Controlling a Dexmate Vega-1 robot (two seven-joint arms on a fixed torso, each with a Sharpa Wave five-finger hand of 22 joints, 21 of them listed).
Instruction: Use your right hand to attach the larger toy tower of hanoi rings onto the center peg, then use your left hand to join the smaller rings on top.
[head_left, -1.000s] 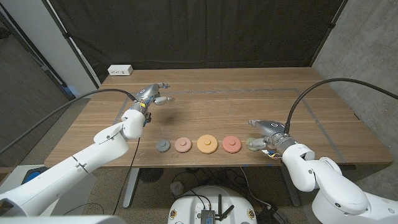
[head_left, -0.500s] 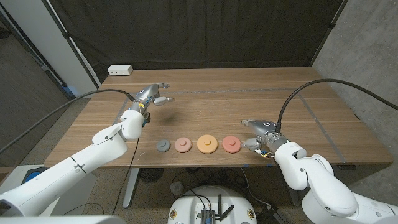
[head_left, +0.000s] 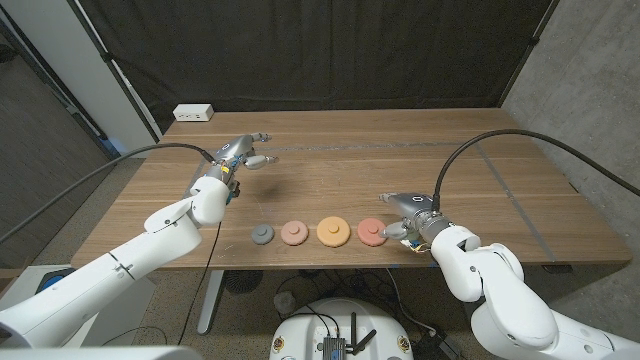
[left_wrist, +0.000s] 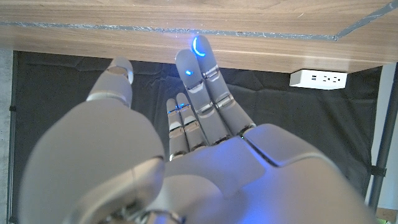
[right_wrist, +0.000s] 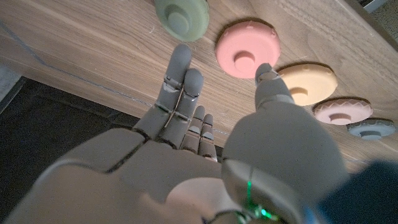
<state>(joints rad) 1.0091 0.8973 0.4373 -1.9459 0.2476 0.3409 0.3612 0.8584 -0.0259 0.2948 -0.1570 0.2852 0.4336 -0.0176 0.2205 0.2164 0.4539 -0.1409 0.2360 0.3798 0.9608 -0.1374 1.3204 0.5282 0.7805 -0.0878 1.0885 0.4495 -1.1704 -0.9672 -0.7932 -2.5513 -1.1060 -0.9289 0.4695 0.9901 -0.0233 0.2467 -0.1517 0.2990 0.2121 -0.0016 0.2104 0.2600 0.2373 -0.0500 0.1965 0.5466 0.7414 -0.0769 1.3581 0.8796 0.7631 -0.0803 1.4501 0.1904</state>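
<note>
Right hand (head_left: 402, 213) open, covering green ring (right_wrist: 181, 17)

Five rings (head_left: 316, 232) are lying in a row at the table's (head_left: 350, 170) lower middle; a power strip (head_left: 193, 113) is sitting at its upper left

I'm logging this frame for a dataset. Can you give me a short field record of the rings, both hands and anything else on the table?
rings: gray, pink, orange, red, green, in one row near the table's front edge
right hand: open, over the row's right end, holding nothing
left hand: open, far from the rings
other: white power strip at the back left corner
</note>
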